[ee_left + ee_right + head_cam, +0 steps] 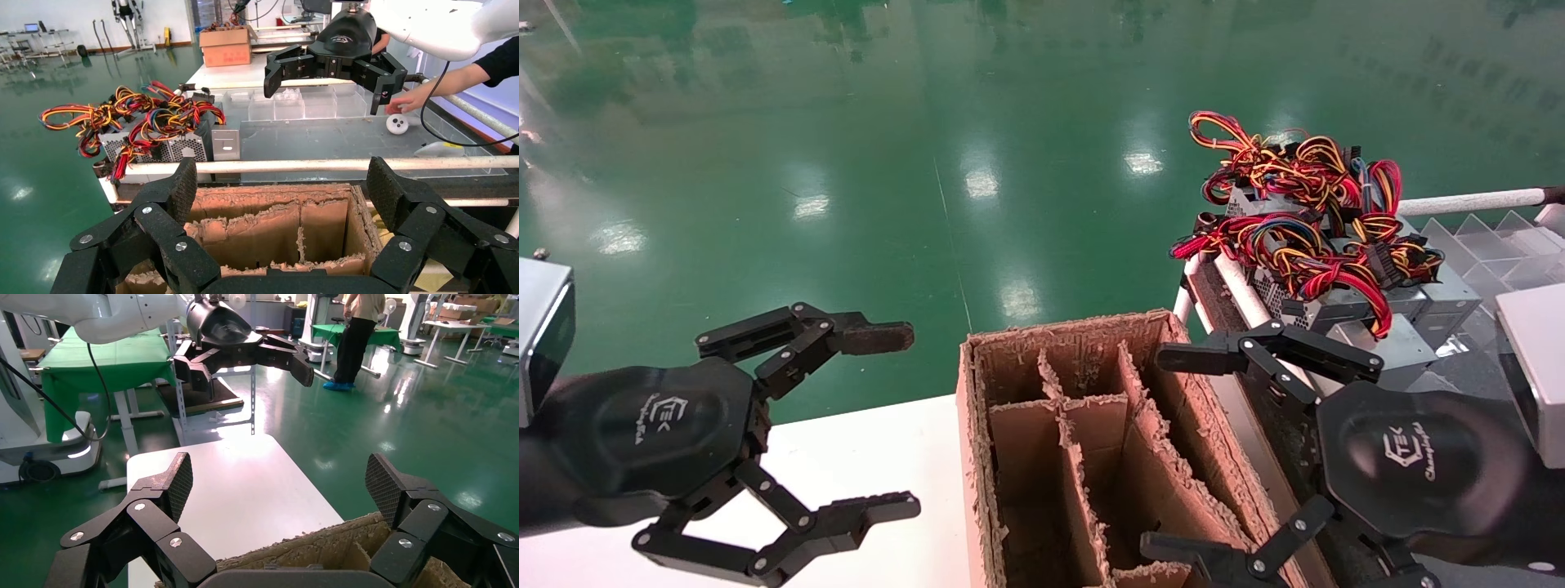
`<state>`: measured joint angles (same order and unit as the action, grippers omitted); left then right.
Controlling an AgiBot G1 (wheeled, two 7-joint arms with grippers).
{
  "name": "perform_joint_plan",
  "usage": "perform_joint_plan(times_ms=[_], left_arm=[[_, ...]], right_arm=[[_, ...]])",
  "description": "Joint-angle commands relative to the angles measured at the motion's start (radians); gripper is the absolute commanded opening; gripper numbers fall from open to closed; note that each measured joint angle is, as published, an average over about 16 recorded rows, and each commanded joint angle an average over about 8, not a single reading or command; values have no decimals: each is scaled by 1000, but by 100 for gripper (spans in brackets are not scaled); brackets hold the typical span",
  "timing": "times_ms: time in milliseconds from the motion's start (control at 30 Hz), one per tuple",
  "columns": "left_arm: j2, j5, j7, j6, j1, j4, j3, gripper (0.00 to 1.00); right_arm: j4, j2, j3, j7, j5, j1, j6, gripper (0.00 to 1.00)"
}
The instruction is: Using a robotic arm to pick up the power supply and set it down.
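Note:
The power supply (pixel 1389 341) is a grey metal box at the near end of a pile on the rack to my right. In the left wrist view its plain face (pixel 226 144) carries a small white sticker. Red, yellow and black wires (pixel 1303 204) tangle over the pile. My right gripper (pixel 1169 453) hangs open and empty above the right side of the cardboard box (pixel 1083 359), short of the pile, and also shows as the right gripper (pixel 324 89) (pixel 280 481). Left of the box, my left gripper (pixel 887 420) (pixel 283 184) (pixel 251 373) stays open over the white table (pixel 862 457).
The torn cardboard box (pixel 275 220) has divider walls inside. A white rail (pixel 306 165) edges the rack. Clear divided trays (pixel 1483 245) lie to the right of the pile. A person's hand (pixel 411 98) reaches near a white round part (pixel 398 124). Green floor lies beyond.

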<state>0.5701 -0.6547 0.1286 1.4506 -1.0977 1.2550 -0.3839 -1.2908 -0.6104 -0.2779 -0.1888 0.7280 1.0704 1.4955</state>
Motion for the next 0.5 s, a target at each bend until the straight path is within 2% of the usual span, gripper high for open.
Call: perform_joint_plan(times_ms=[33, 500], left_arm=[[0, 0, 0, 0, 0, 0, 0, 100], [0, 0, 0, 0, 0, 0, 0, 100]], right_arm=[[2, 0, 0, 0, 0, 1, 0, 100], [5, -1, -1, 1, 2, 3, 0, 100]])
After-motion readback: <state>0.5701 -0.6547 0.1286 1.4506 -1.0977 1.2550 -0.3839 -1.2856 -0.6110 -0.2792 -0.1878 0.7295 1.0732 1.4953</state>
